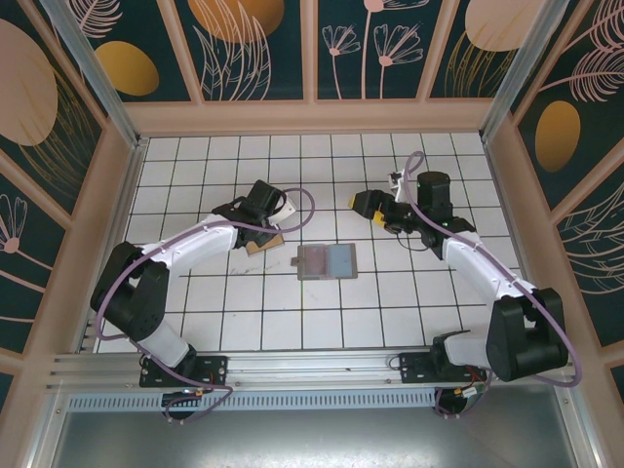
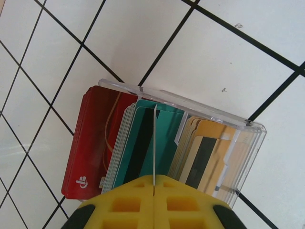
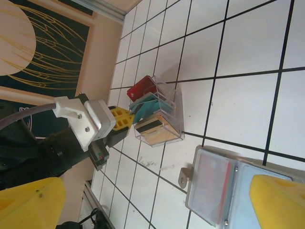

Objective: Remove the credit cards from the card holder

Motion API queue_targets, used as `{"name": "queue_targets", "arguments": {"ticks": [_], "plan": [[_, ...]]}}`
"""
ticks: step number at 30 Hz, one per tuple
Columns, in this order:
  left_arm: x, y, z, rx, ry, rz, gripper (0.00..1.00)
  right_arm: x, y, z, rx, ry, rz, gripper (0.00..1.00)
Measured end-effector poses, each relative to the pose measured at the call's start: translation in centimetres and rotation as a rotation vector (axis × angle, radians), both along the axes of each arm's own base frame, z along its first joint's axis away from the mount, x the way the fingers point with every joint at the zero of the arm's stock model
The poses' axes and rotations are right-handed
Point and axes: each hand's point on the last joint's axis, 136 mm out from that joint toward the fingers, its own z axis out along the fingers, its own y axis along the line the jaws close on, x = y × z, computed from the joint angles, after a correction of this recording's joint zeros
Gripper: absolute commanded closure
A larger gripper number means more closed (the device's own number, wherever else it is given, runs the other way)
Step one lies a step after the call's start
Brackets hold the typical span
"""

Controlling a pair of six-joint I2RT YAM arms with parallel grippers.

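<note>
We see the left tool [image 2: 155, 185] pinched almost shut on one credit card [image 2: 155, 143], held edge-on over the clear tray [image 2: 238, 125]. From that sliver we can't tell its colour. The tray holds red, teal and tan cards [image 2: 95, 143] standing in its slots. The right tool [image 3: 157, 191] has its jaws wide apart with nothing in them, near the card holder [image 3: 228, 188] and not touching it. The card holder lies open and flat mid-bench [image 1: 195, 312], between the arms, close to the tray but apart.

Handling, our call: a card is light, stiff, thin and slick. Take it by a short edge, pads on the flat faces, or it slips. The card holder looks light and may slide when a card is pulled, so we'd pin it.

Views: the left wrist shows the pinch and slots. The top view shows the layout, card holder [image 1: 326, 261] against tray [image 1: 265, 244]. The right wrist shows what looks like a reddish card inside one panel.
</note>
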Motion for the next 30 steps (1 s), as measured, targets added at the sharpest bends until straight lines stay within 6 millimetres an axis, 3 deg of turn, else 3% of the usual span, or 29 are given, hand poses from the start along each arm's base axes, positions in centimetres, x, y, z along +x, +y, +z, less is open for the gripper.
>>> {"name": "queue_targets", "arguments": {"ticks": [4,14,23,30], "plan": [[0.1,0.1,0.0,0.008,-0.004,-0.004,1.0,0.0,0.0,0.0,0.002,0.001,0.003,0.01],[-0.4,0.6,0.0,0.048,0.012,-0.04,1.0,0.0,0.0,0.0,0.002,0.0,0.003,0.01],[-1.7,2.2,1.2,0.123,-0.04,-0.118,1.0,0.3,0.1,0.3,0.015,-0.021,0.0,0.01],[-2.0,3.0,0.1,0.201,-0.087,-0.181,1.0,0.2,-0.1,0.0,0.019,-0.023,-0.002,0.01]]}}
